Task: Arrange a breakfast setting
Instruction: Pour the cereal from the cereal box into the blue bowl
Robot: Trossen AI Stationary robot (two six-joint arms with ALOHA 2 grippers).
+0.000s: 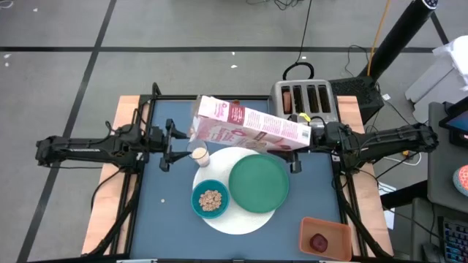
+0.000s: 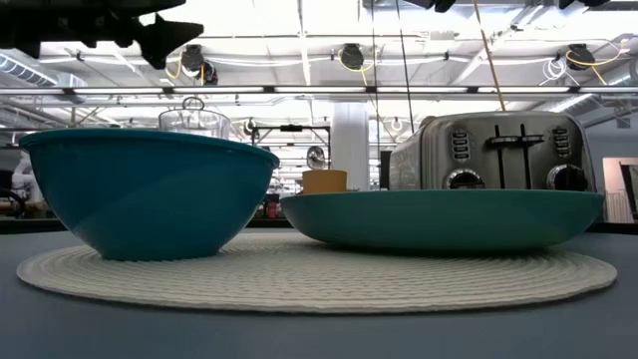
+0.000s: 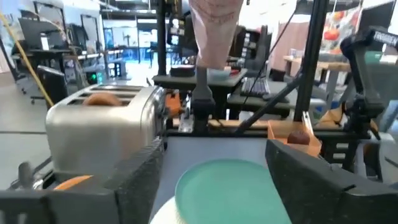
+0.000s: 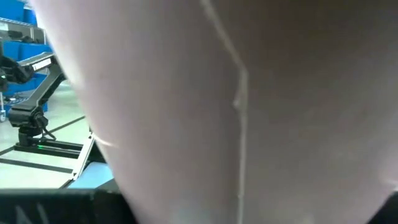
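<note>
Mat: the round white mat (image 1: 241,215) lies at the middle of the blue table (image 1: 161,219), with the plate and bowl resting on it.
Plate: the large green plate (image 1: 258,183) sits on the mat's 2 o'clock part; nothing shows on it.
Bowl: the smaller teal bowl (image 1: 210,199) sits at the mat's 9 o'clock edge, just beside the plate, with pale cereal pieces (image 1: 211,199) inside.
Milk glass: the milk glass (image 1: 199,156) stands at the mat's 11 o'clock rim, just under the raised end of the box.
Cereal box: a pink-and-white cereal box (image 1: 245,126) hangs tilted in the air at 12 o'clock from the mat, its raised end toward the glass.
Right gripper: the right gripper (image 1: 313,136) clamps the box's far end at 1 o'clock from the plate; its wrist view is filled by the pink carton (image 4: 236,99).
Left gripper: the left gripper (image 1: 170,145) hovers at 9 o'clock from the glass, fingers (image 3: 134,180) spread wide with nothing between them.
Fruit: the dark-red fruit (image 1: 319,242) lies in the orange tray (image 1: 307,230) at 4 o'clock from the mat.
Toaster: the silver toaster (image 1: 305,100) stands at 1 o'clock, with something brown in one slot (image 1: 287,98).
Orange cup: an orange cup (image 2: 324,180) shows behind the plate in the low view.
</note>
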